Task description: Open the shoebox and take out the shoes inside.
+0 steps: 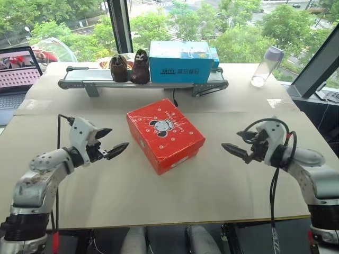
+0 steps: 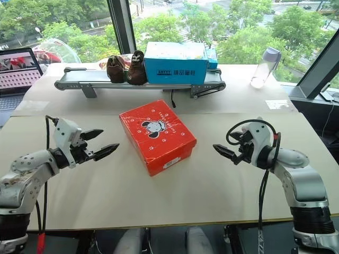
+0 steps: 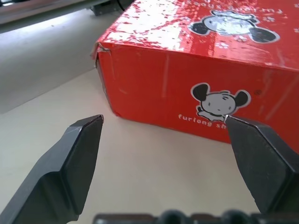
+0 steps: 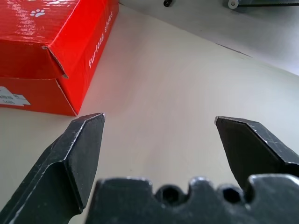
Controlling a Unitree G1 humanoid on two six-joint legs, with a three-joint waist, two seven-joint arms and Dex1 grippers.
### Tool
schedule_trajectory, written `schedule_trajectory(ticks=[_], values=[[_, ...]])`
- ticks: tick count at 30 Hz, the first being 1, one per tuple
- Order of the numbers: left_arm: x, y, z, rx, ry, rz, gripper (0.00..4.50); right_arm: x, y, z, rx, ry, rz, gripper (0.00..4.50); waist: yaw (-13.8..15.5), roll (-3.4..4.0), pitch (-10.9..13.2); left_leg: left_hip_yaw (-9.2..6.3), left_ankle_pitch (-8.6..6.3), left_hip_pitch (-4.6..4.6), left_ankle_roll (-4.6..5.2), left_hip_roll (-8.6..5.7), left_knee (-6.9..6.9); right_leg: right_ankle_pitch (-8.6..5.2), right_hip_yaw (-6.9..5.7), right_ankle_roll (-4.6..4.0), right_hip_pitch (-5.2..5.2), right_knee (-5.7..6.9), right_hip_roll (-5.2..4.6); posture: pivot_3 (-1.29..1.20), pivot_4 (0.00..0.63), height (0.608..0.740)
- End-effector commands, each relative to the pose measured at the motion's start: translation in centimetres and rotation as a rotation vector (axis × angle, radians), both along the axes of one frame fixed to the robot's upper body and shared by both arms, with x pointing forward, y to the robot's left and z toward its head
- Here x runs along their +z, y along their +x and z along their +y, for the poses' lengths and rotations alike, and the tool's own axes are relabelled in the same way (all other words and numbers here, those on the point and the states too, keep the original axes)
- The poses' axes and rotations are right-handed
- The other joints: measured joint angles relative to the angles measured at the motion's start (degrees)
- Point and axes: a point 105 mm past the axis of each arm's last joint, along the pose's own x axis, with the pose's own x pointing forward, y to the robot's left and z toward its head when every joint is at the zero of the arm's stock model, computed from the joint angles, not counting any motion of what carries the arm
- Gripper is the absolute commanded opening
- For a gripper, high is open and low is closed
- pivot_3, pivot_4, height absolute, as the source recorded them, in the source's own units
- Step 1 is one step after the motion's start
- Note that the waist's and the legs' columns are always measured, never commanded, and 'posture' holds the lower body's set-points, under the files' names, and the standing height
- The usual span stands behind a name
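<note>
Head views: a pale table [image 1: 212, 190] stands before tall windows with green trees beyond. The red shoebox [image 1: 165, 135] lies closed at the table's centre, turned at an angle, with a cartoon dog and white paw prints on its lid. The left hand [image 1: 109, 143] and right hand [image 1: 237, 144] hover on either side of it, well apart from the box, each with fingers spread and holding nothing. Behind, a raised rack [image 1: 143, 79] carries a blue box [image 1: 180, 61] and a dark brown pair of shoes [image 1: 130, 67]; a laptop [image 1: 18, 74] sits at far left and a clear bottle [image 1: 266, 66] at far right.

Left wrist view: the two black fingers [image 3: 70, 172] frame a long side wall of the shoebox, revealing a second dog print and lettering.

Right wrist view: the fingers [image 4: 70, 163] stand wide apart over bare table; the shoebox's corner shows a white label on the end wall.
</note>
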Motion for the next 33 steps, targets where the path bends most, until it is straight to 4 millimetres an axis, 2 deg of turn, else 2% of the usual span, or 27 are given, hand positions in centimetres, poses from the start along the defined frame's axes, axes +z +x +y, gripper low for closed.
schedule_trajectory(ticks=[1, 6, 11, 15, 18, 26, 29, 32, 33], values=[[2.1, -0.4, -0.7, -0.066, 0.023, -0.05, 4.45, 1.8, 0.4, -1.0, -0.023, -0.026, -0.075, 4.5, 0.0, 0.0, 0.0, 0.0, 0.0, 0.0, 0.0, 0.0, 0.0, 0.0, -0.01, 0.0, 0.0, 0.0, 0.0, 0.0, 0.15, 0.74], [2.8, -0.4, 0.1, -0.06, 0.047, -0.065, 4.45, 1.5, 1.0, -1.1, -0.025, -0.047, -0.087, 4.5, -0.05, 0.0, 0.0, 0.0, 0.0, 0.0, 0.0, 0.0, 0.0, 0.0, 0.0, 0.01, -0.01, 0.0, 0.0, 0.0, 0.15, 0.74], [2.9, -1.0, 0.8, -0.066, 0.075, -0.054, 4.45, 2.5, 1.7, -0.7, -0.003, -0.035, -0.113, 4.5, -0.18, 0.0, 0.0, 0.0, 0.0, 0.01, 0.01, 0.0, 0.0, 0.0, 0.01, 0.0, -0.02, 0.03, 0.01, 0.0, 0.15, 0.74], [2.7, -0.3, 1.8, 0.004, 0.057, -0.071, 4.45, 2.7, 2.5, -0.3, 0.009, -0.028, -0.127, 4.5, -0.1, 0.0, 0.0, 0.01, 0.0, 0.0, 0.01, 0.0, 0.03, 0.0, 0.01, 0.0, -0.02, 0.03, 0.01, 0.0, 0.15, 0.74], [2.1, -0.2, 1.7, 0.01, 0.073, -0.067, 4.5, 2.6, 3.1, -0.3, 0.005, -0.047, -0.138, 3.76, -0.03, 0.0, 0.0, 0.0, 0.0, 0.01, 0.01, 0.0, 0.03, 0.0, 0.0, 0.0, 0.0, 0.03, 0.01, 0.0, 0.15, 0.74], [1.9, -0.9, 0.4, -0.044, 0.082, -0.05, 4.5, 3.1, 3.1, -0.1, 0.04, -0.051, -0.149, 1.04, 0.06, 0.0, 0.0, 0.01, 0.01, -0.01, 0.01, 0.0, 0.04, 0.0, 0.0, 0.0, -0.01, 0.05, 0.01, 0.0, 0.15, 0.74], [1.6, -0.9, 0.2, -0.069, 0.099, -0.044, 3.71, 2.6, 3.1, 0.5, 0.066, -0.052, -0.141, 0.02, 0.06, 0.0, 0.0, 0.0, 0.01, 0.0, 0.01, 0.0, 0.04, 0.0, 0.0, 0.0, 0.0, 0.05, 0.01, 0.0, 0.15, 0.74], [0.6, -0.3, 0.7, -0.039, 0.155, -0.039, 2.68, 1.9, 3.7, 0.7, 0.051, -0.086, -0.145, 0.0, 0.04, 0.0, 0.0, 0.01, 0.01, 0.0, 0.01, 0.0, 0.04, 0.0, 0.0, 0.0, 0.0, 0.05, 0.01, 0.0, 0.15, 0.74], [-0.1, 0.6, 1.0, 0.022, 0.2, -0.048, 2.37, 1.7, 4.4, 0.8, 0.018, -0.101, -0.153, 0.0, -0.04, 0.01, 0.0, 0.01, 0.01, 0.0, 0.01, 0.0, 0.05, 0.0, 0.01, 0.0, 0.0, 0.06, 0.01, 0.0, 0.15, 0.74]])
